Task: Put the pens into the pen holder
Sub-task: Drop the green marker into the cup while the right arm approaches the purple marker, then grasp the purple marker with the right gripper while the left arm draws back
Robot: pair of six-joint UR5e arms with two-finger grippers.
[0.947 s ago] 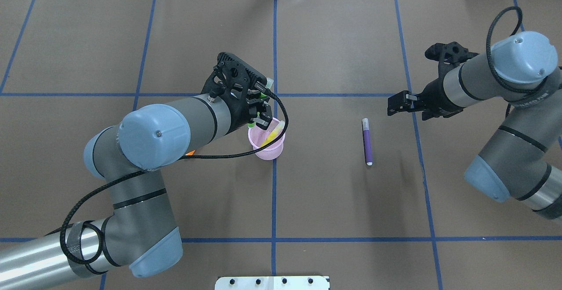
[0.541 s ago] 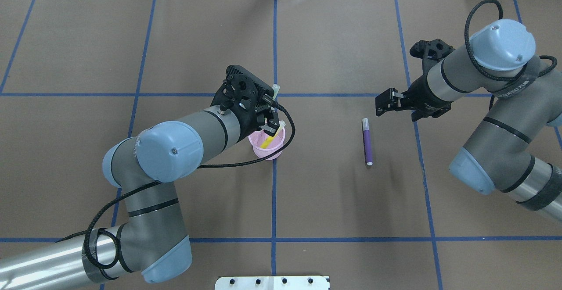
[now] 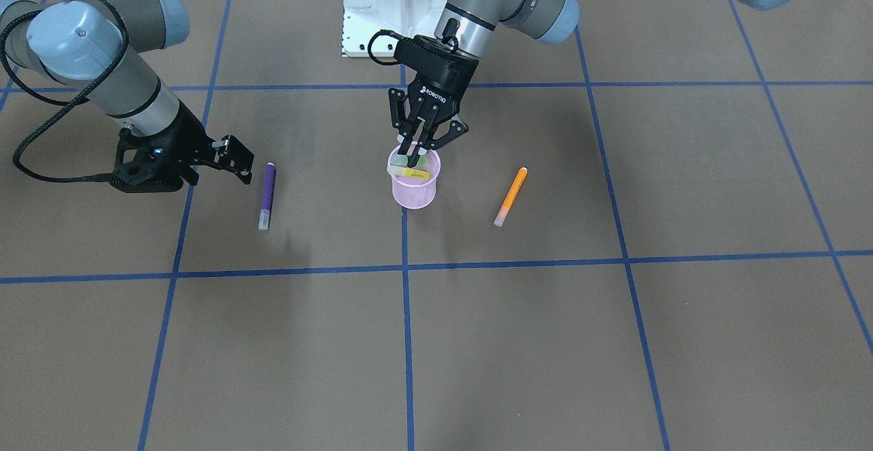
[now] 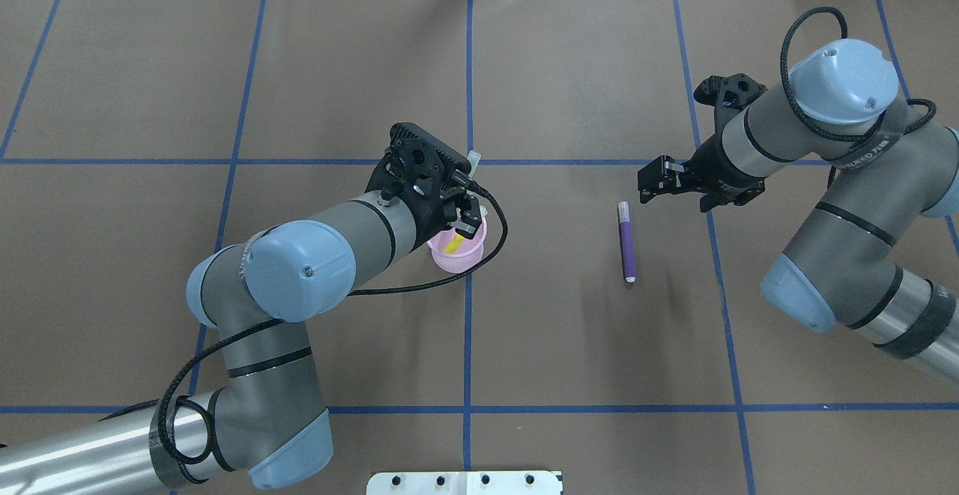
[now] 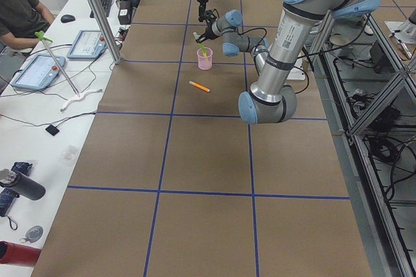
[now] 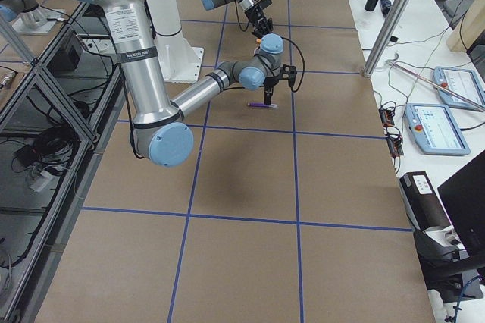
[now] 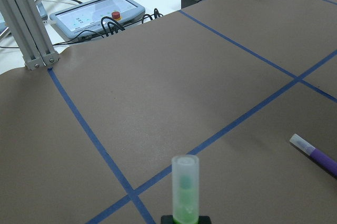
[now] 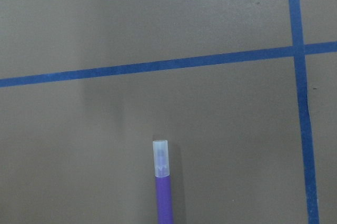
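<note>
Orange pen (image 3: pixel 510 196) lies loose on the counter (image 4: pixel 569 345) on the robot's left side, at 3 o'clock of the pen holder (image 3: pixel 414 195) in the front view. Left hand (image 3: pixel 416 156) hangs over the holder, narrow, gripping the green pen (image 7: pixel 185 190) with its cap up. Yellow pen (image 3: pixel 411 173) slants across the holder's mouth.

To do it well: get the green tip past the rim and beside the yellow pen, then release. Likely a light cup, so don't nudge it.

Purple pen (image 4: pixel 627 244) lies flat, well apart from the holder. Right hand (image 4: pixel 649 183) is spread wide and empty, with the purple pen at its 7 o'clock from overhead.
</note>
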